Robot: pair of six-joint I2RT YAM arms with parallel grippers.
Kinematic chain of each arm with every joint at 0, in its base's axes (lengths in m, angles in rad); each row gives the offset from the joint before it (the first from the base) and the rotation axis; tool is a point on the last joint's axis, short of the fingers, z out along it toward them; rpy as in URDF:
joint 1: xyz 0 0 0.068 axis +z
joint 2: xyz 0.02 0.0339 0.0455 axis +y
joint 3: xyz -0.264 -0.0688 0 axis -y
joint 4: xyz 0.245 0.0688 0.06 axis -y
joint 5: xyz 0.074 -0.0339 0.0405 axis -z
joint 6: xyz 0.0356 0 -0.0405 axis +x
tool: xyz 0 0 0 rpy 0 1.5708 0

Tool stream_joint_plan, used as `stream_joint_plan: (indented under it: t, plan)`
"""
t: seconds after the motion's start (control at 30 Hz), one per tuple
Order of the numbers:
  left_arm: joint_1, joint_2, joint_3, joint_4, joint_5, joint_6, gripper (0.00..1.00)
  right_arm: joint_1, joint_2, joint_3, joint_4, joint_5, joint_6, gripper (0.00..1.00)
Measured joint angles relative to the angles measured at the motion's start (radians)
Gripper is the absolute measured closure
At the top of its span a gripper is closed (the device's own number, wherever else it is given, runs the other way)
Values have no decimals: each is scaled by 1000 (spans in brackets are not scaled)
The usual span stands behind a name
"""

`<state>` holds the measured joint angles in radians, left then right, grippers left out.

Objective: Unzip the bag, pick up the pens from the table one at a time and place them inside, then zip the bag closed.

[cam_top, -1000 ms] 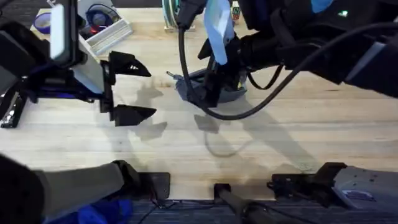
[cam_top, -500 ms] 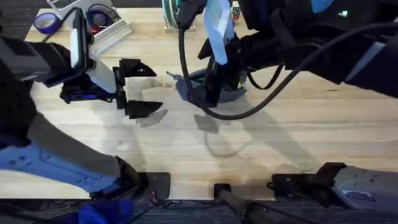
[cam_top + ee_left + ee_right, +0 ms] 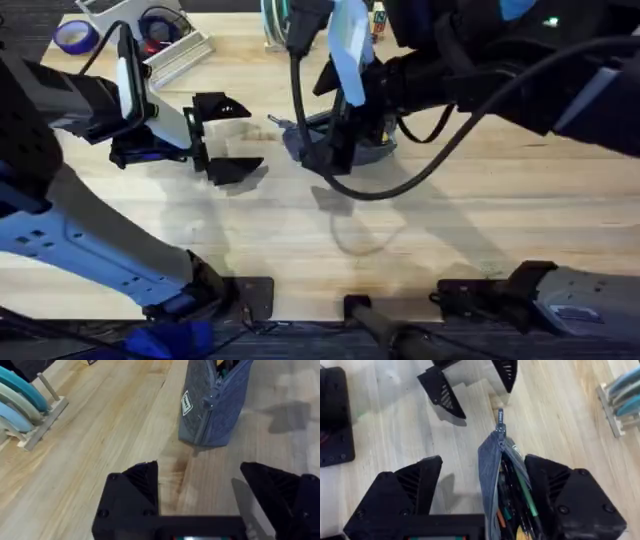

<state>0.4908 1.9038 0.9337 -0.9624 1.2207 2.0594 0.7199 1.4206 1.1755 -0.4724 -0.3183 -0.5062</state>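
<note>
The bag point(image 3: 496, 467) is soft, light fabric, likely to buckle; the right gripper point(image 3: 487, 491) is above it, jaws wide; the zipper pull point(image 3: 499, 416) just beyond suits the wide-open left gripper point(image 3: 200, 492).

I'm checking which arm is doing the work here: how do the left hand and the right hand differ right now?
The left hand hangs open over bare table, short of the bag; the right hand is above the bag's open end. The left hand holds nothing; the right holds nothing either. Both are black and spread open.
</note>
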Motion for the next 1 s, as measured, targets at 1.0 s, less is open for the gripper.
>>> stream_joint_plan:
  t: [1.0]
  plan:
    - [-122, 0, 0, 51, 52, 0, 8, 9, 230, 0, 185, -99, -191, 5]
